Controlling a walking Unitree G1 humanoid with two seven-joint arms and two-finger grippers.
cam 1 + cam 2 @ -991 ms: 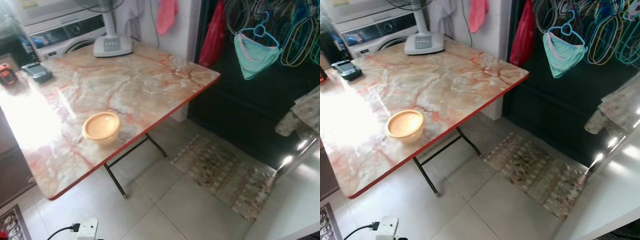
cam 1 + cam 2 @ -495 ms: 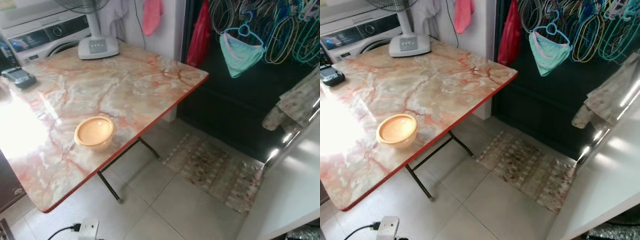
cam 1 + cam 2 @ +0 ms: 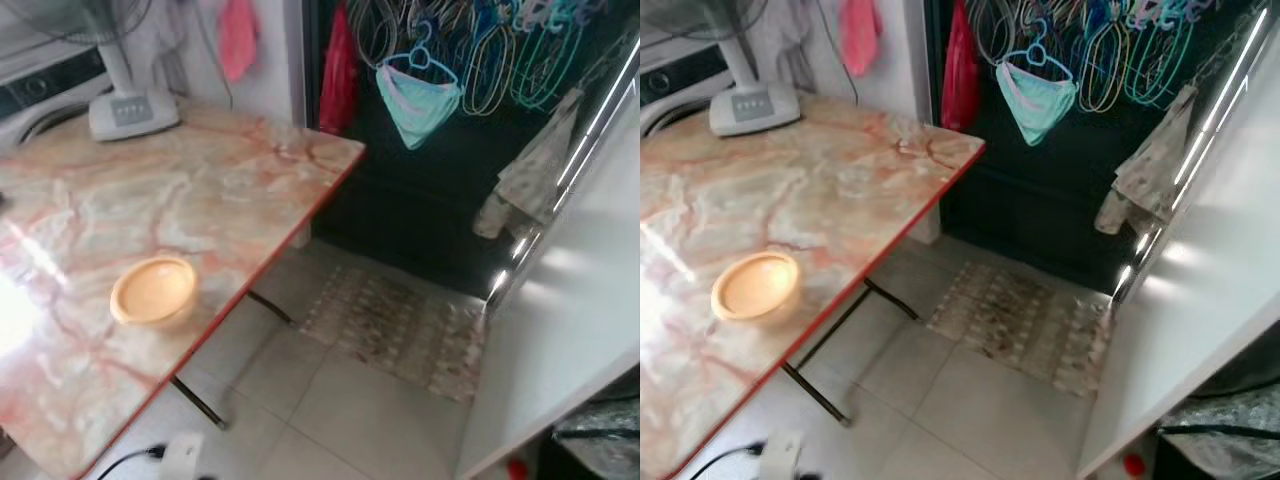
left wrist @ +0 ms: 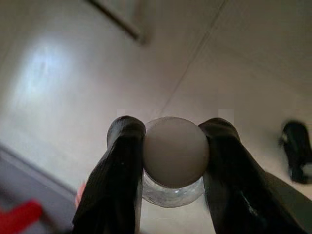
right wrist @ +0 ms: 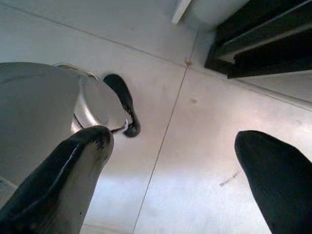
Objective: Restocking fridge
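Down at the robot's sides, over pale floor tiles, hang both grippers. The left gripper pinches one clear bottle with a rounded white cap between its two black fingers, the cap facing the wrist camera. The right gripper has its fingers spread wide apart with nothing between them.

In the head views, a white panel stands at the near right. On the left, one folding table with a marbled orange top and red edge carries one orange bowl near its front edge. One patterned floor mat lies between the table and the dark doorway beyond.

Farther back, one white fan base sits on the table's far end, its button markings too blurred to read. Several coloured hangers hang in the doorway, one holding a teal garment; their number is unclear.
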